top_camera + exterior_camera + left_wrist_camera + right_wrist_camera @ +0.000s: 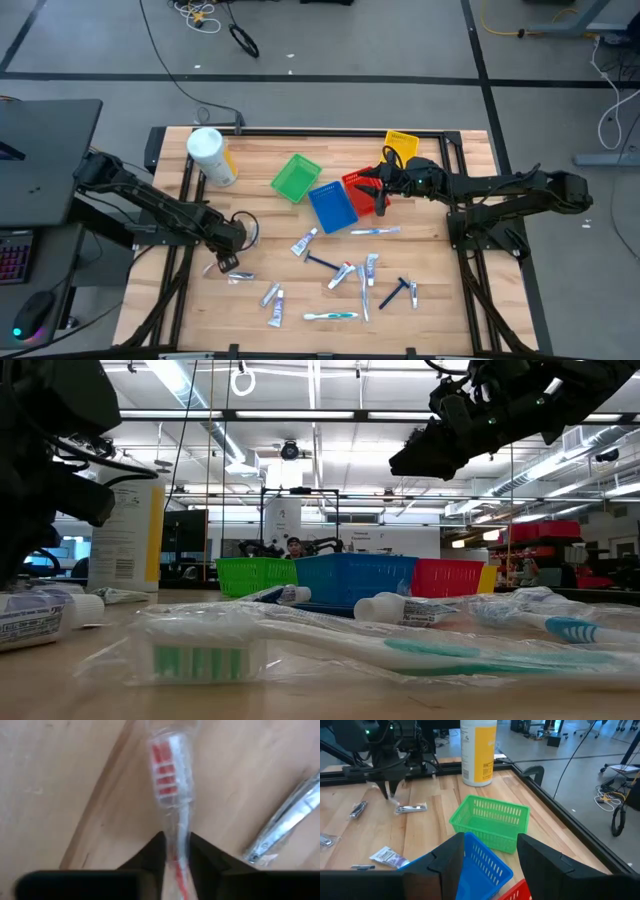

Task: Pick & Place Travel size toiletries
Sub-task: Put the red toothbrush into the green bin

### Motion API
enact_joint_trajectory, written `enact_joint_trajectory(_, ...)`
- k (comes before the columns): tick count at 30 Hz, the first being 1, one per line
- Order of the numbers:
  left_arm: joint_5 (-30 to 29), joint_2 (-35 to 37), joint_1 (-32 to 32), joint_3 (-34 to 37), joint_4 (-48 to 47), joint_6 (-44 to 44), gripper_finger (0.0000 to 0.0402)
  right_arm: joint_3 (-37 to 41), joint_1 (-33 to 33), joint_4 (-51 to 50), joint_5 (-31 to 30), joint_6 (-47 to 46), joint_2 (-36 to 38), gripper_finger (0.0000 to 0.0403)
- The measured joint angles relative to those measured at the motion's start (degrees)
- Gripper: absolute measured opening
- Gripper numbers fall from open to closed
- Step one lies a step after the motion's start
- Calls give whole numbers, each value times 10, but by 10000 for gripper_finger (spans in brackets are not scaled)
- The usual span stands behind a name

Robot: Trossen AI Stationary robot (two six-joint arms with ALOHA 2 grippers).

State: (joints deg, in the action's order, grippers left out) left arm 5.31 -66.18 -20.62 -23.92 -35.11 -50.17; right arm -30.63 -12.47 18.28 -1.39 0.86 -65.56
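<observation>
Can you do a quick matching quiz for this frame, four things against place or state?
Things:
1. left tool
2. right tool
3. white canister
4. teal toothbrush

States:
A. near table's front edge
B. open above the red basket
C. back left on table
D. shut on a red-bristled toothbrush

Pairs: 1-D, 2-B, 3-C, 4-A

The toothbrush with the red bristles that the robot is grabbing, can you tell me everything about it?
The toothbrush has red and white bristles and a clear, slim handle with a red streak, and looks sealed in clear wrap. It lies flat on the wooden table. The left gripper is shut on its handle, with the bristle head pointing away from the gripper.
</observation>
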Motion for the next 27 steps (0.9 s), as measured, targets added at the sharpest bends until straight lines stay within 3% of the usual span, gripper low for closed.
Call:
enact_joint_trajectory(3,-7,2,0,-2,0,-1,18,0,0,0,0,0,0,193)
enact_joint_trajectory(10,-45,2,0,-42,3,22,23,0,0,0,0,0,0,193)
enact_joint_trajectory(15,-93,11,4,-101,-53,41,14,0,0,0,0,0,0,193)
enact_joint_trajectory(18,-142,17,4,-136,-98,44,14,0,0,2,0,0,0,193)
enact_joint_trajectory(22,-220,27,28,-172,-89,74,14,0,0,10,0,0,0,193)
enact_joint_trajectory(25,-278,27,64,-186,-42,105,14,0,0,16,0,0,0,193)
enact_joint_trajectory(27,-287,27,94,-186,0,158,14,0,0,18,0,0,0,193)
